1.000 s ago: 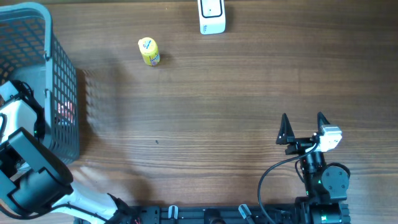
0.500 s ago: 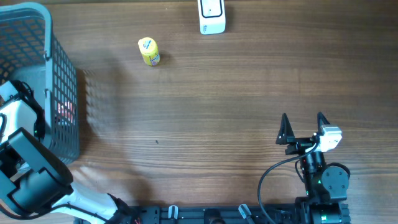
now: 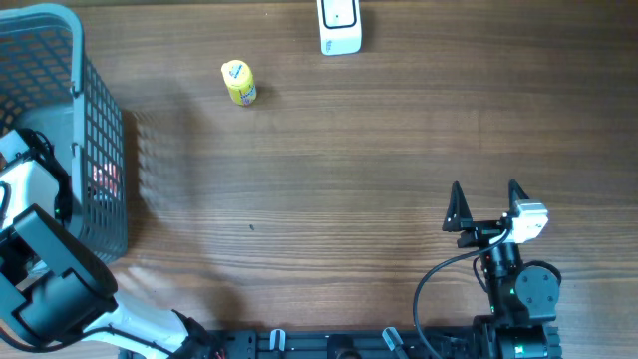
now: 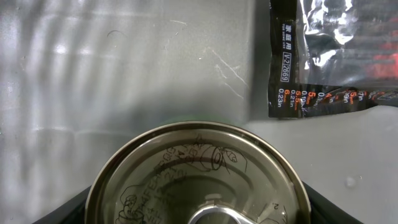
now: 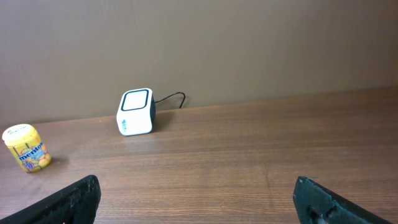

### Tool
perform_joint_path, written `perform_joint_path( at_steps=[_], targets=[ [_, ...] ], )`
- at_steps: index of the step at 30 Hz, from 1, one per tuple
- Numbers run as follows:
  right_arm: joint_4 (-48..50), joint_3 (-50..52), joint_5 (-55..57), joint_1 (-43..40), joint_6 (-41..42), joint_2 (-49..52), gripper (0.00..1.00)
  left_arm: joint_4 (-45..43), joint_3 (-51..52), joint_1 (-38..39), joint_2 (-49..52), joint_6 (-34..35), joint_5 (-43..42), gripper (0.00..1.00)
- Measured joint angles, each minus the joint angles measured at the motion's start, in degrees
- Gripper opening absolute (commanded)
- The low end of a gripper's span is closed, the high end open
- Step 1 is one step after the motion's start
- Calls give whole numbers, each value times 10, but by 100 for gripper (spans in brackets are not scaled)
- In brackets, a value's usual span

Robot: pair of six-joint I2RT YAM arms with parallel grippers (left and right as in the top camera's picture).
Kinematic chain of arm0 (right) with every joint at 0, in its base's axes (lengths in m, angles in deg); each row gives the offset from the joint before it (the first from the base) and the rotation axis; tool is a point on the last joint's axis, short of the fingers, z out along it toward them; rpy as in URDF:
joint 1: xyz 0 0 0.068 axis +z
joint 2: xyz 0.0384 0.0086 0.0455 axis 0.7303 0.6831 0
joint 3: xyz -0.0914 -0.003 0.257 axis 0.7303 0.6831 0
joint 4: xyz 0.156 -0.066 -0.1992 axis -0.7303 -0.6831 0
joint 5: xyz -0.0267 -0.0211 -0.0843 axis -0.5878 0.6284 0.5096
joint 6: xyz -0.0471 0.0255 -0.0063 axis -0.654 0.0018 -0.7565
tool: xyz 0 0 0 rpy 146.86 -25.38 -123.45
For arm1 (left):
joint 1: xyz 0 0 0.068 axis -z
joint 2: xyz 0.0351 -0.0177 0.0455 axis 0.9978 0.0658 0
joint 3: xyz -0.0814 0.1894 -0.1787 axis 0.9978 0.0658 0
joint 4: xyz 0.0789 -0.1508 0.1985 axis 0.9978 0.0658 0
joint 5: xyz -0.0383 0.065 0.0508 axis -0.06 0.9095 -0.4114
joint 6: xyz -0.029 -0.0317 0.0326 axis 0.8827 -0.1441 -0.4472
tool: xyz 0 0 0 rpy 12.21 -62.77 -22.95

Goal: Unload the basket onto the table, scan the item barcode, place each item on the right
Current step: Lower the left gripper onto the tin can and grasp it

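Can (image 4: 198, 180) beside foil packet (image 4: 333, 56) in basket (image 3: 105, 140)

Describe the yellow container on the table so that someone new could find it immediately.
Start at the wooden table, near its far edge. Between the grey basket and the white scanner stands a small tub. It alone is bright yellow.

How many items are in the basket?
2 visible in the basket: a metal can right under the left wrist camera, a black foil packet flat on the floor near it. More may be hidden out of frame.
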Motion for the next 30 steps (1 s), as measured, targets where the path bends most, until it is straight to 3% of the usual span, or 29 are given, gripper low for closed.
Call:
perform_joint_path(
  at_steps=[18, 30],
  targets=[
    [0, 0, 0, 0, 0, 0, 100, 3, 7, -2, -18, 0, -36, 67],
    [0, 0, 0, 0, 0, 0, 100, 7, 10, -2, -92, 0, -48, 68]
  ],
)
